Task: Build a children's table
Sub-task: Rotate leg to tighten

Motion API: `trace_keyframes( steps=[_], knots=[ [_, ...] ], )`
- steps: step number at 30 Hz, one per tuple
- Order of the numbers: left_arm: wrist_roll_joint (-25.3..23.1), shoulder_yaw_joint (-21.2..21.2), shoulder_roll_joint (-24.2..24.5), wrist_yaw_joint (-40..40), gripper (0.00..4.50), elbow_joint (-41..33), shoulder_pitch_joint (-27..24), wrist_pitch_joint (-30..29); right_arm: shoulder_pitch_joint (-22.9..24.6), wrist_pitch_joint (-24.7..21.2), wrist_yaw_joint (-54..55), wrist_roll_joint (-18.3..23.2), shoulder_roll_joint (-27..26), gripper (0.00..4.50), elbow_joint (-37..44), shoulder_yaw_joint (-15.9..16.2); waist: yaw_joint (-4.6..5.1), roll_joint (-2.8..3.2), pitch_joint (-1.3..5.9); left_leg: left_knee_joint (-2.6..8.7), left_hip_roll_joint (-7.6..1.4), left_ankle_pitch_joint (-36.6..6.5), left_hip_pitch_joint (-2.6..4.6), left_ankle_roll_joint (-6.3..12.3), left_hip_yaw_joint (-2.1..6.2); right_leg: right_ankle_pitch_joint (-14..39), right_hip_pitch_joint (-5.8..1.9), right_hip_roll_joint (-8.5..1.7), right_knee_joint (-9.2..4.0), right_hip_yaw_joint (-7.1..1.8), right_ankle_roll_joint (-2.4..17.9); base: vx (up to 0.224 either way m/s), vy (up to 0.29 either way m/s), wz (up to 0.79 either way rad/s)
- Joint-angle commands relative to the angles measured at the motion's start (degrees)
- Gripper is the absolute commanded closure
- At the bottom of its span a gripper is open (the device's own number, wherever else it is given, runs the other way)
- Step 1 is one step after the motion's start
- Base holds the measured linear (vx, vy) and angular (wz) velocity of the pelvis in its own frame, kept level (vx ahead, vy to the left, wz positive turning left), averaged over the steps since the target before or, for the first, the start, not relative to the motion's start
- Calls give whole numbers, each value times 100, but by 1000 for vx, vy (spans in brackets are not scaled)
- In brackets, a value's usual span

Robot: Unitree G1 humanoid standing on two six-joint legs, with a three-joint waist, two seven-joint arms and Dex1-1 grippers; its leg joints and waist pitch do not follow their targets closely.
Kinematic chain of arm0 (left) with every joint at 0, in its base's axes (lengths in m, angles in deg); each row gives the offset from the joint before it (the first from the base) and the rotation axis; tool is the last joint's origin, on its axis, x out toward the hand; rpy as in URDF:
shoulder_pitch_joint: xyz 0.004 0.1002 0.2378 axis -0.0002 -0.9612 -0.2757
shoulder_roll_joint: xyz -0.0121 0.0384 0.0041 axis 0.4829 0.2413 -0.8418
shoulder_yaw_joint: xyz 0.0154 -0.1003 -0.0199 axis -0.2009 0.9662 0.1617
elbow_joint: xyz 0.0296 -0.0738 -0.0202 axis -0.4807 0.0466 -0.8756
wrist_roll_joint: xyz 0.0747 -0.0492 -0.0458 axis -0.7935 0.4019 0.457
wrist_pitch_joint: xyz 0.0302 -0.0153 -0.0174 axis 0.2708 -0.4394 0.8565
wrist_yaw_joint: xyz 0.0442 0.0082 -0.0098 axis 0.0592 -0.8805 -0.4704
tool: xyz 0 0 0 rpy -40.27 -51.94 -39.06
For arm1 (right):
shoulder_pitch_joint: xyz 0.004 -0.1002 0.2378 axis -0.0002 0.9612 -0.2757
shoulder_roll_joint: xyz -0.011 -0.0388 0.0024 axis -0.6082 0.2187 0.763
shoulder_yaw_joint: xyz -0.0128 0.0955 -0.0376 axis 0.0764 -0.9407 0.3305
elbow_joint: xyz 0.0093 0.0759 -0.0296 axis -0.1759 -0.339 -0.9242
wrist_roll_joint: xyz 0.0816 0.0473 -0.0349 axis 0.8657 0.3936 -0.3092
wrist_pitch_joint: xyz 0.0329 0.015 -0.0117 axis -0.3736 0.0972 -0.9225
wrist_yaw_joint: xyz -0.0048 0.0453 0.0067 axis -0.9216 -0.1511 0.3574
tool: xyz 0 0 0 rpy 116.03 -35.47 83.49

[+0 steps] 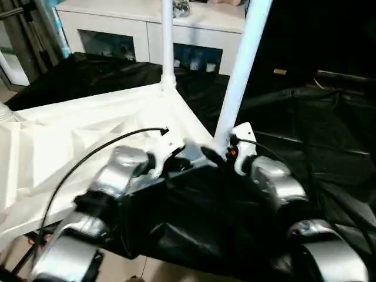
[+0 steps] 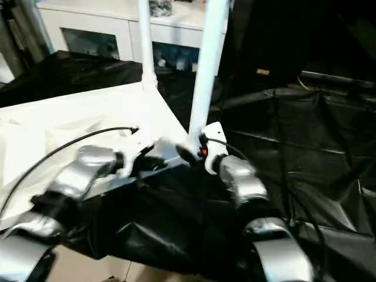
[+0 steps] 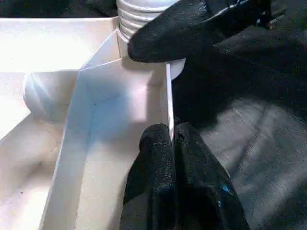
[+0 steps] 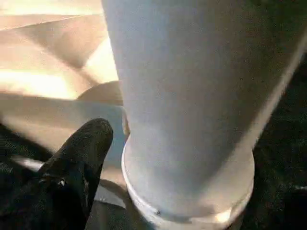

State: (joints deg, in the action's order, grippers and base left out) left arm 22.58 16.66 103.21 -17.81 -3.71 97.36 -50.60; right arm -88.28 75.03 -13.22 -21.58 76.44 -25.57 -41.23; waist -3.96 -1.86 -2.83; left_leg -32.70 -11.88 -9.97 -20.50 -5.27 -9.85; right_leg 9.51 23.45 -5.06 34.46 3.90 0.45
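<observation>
On black sheeting we see the upturned children's table (image 1: 88, 126); left hand (image 3: 171, 143) pinched shut on its rim, right hand (image 1: 226, 150) spread apart around near corner leg (image 1: 241, 70).

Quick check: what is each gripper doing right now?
Left gripper: shut on the tabletop rim.
Right gripper: at the base of the near leg; open.
</observation>
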Motion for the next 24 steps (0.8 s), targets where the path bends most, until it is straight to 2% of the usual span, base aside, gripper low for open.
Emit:
trace_keyframes(
  steps=[1,3,6,10,14,19,24],
  knots=[
    [232,-225,-31,490,450,-152,-44,202,122,-38,-935,160,-1,51,381,397,-15,19,386,356,-106,-1149,-6,335,-20,950,-319,-266,-357,-228,1298,0,0,0],
    [274,-251,109,762,450,-172,-65,273,224,-75,-1404,197,172,51,576,477,-38,33,385,335,-113,-952,-7,461,-31,533,-332,-253,-312,-216,1461,0,0,0],
    [350,-230,276,1125,450,-210,-84,341,350,-166,-2022,228,429,51,822,612,-72,38,392,325,-132,-906,10,482,-48,436,-334,-255,-286,-210,1559,0,0,0],
    [424,-216,441,1470,450,-284,-109,329,465,-254,-2457,222,656,88,1059,753,-154,29,367,336,-142,-1078,24,423,-63,788,-327,-272,-316,-214,1508,0,0,0],
    [515,-257,583,1771,450,-325,-127,270,517,-331,-2676,185,764,113,1180,822,-162,28,354,362,-149,-1300,38,268,-53,1274,-306,-286,-361,-225,1368,0,0,0],
    [513,-264,609,1827,450,-373,-173,246,539,-394,-2721,217,756,156,1249,832,-157,29,354,366,-144,-1303,36,216,-47,1299,-297,-284,-363,-226,1338,0,0,0],
    [430,-203,507,1487,450,-261,-131,273,565,-458,-2524,222,667,167,1223,792,-163,30,368,356,-143,-1168,29,241,-46,1092,-303,-281,-339,-225,1365,0,0,0]
  ],
)
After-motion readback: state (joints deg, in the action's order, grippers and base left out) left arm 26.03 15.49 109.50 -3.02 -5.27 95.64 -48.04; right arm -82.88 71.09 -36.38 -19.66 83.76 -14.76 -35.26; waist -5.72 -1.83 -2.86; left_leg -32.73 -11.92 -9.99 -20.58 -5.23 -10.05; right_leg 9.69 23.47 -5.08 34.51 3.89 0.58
